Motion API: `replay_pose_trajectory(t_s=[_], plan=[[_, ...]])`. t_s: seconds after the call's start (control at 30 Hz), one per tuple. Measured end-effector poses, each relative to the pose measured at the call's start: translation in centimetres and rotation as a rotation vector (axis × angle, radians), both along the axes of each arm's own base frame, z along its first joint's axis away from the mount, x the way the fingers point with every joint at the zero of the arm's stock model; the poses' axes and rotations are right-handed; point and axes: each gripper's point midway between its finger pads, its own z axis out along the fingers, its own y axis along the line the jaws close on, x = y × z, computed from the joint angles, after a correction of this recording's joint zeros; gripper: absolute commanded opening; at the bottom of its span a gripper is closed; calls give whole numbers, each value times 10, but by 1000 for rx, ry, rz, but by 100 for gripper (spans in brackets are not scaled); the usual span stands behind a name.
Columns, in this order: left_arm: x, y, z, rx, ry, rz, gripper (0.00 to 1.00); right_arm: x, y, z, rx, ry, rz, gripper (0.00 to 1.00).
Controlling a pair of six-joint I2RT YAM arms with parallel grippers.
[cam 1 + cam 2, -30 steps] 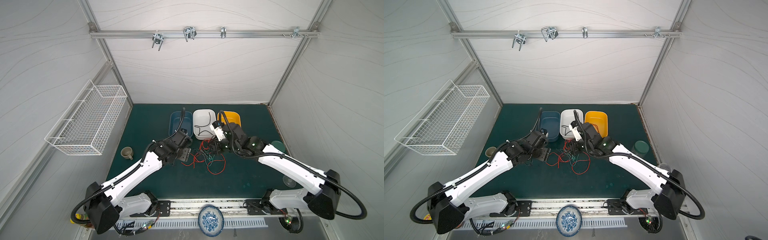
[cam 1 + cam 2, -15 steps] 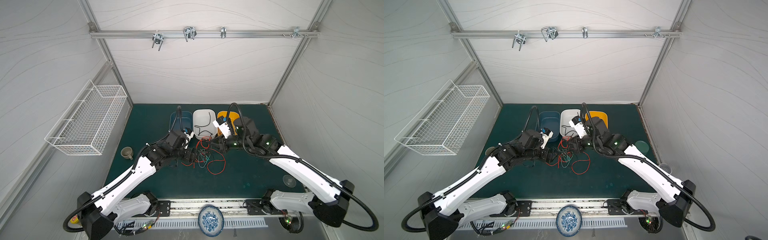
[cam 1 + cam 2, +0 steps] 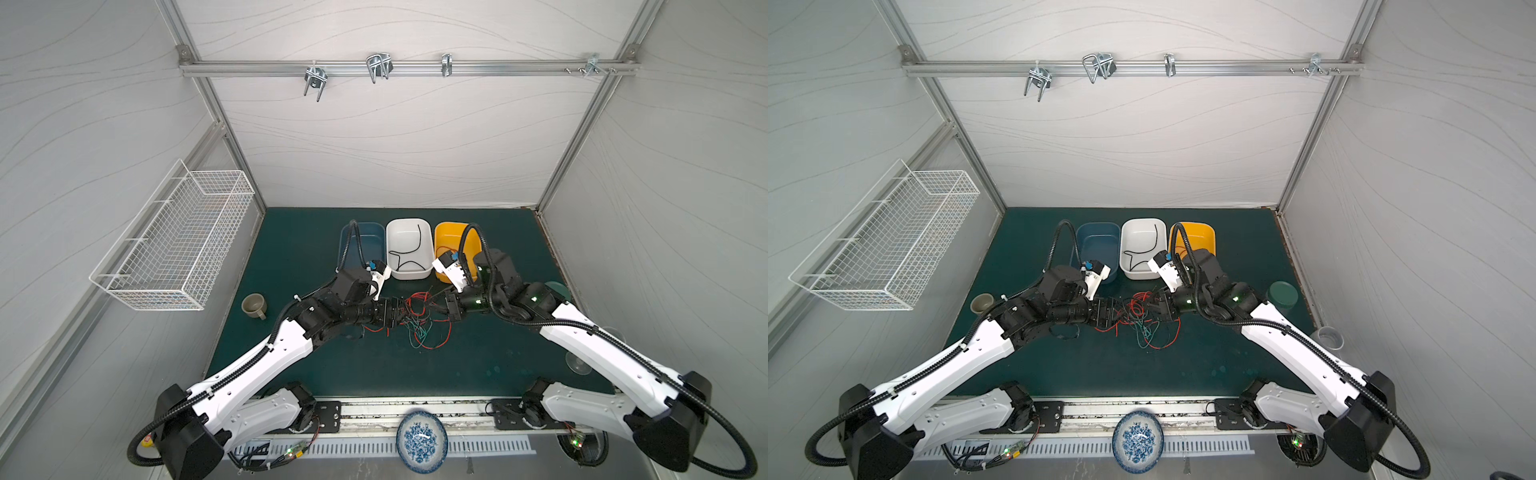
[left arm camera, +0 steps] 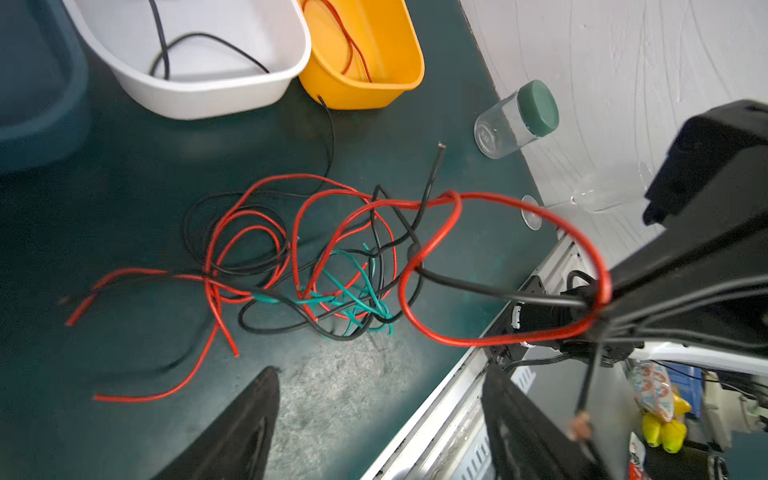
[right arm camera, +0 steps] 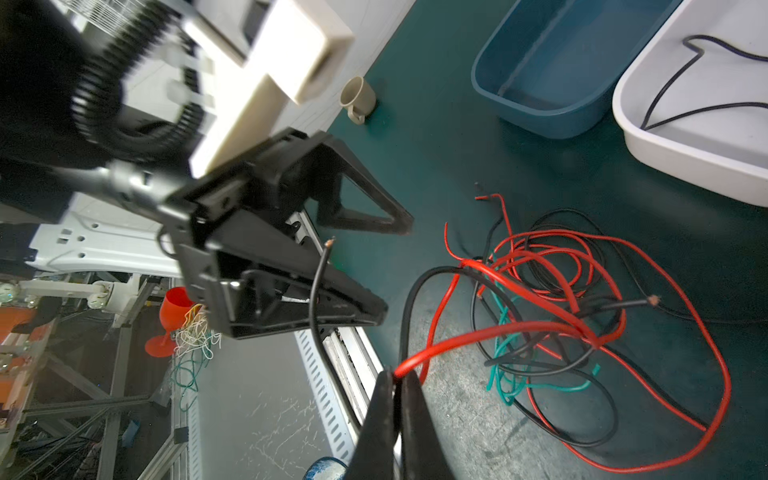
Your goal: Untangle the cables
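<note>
Red, black and teal cables (image 3: pixel 419 328) lie knotted on the green mat in both top views, in front of three tubs. My right gripper (image 5: pixel 395 374) is shut on a red cable (image 5: pixel 498 330) and holds its loop up off the mat; a black cable with a bare copper end runs past the same tips. The left wrist view shows that loop (image 4: pixel 455 203) hanging from the right gripper (image 4: pixel 598 307). My left gripper (image 4: pixel 382 399) is open and holds nothing, just left of the tangle (image 3: pixel 1142 320) and facing the right one.
Blue tub (image 3: pixel 361 249), white tub (image 3: pixel 409 266) holding a black cable, and yellow tub (image 4: pixel 361 83) holding a red one stand behind the tangle. A mug (image 3: pixel 253 305) sits left. A green-lidded jar (image 4: pixel 515 120) and a glass (image 3: pixel 577 361) are right, a patterned plate (image 3: pixel 422 440) in front.
The left arm has reached in to the right until its open gripper sits at the tangle. The right gripper, still shut, has lifted and drawn the red cable rightward.
</note>
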Motion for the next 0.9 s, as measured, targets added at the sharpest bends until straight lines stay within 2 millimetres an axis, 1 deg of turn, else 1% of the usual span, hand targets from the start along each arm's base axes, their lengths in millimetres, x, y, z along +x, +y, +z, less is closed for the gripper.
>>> replay_pose_trajectory(t_s=[0.13, 0.3, 0.5, 0.6, 0.73, 0.83, 0.9], plan=[[-4, -3, -21, -32, 56, 24, 78, 1, -4, 4, 43, 3, 4, 0], [4, -15, -29, -58, 75, 34, 78, -4, -6, 4, 77, 23, 20, 0], [10, -29, -46, -45, 97, 23, 76, -14, -4, 17, 138, 28, 74, 0], [12, -31, -56, -27, 110, 23, 76, -21, -5, 24, 165, 24, 94, 0], [15, -34, -61, -22, 110, 24, 73, -30, -7, 36, 204, 6, 126, 0], [17, -36, -63, -18, 102, 24, 66, -36, -8, 43, 229, 1, 151, 0], [17, -37, -65, -11, 100, 25, 57, -38, -7, 44, 235, 6, 162, 0]])
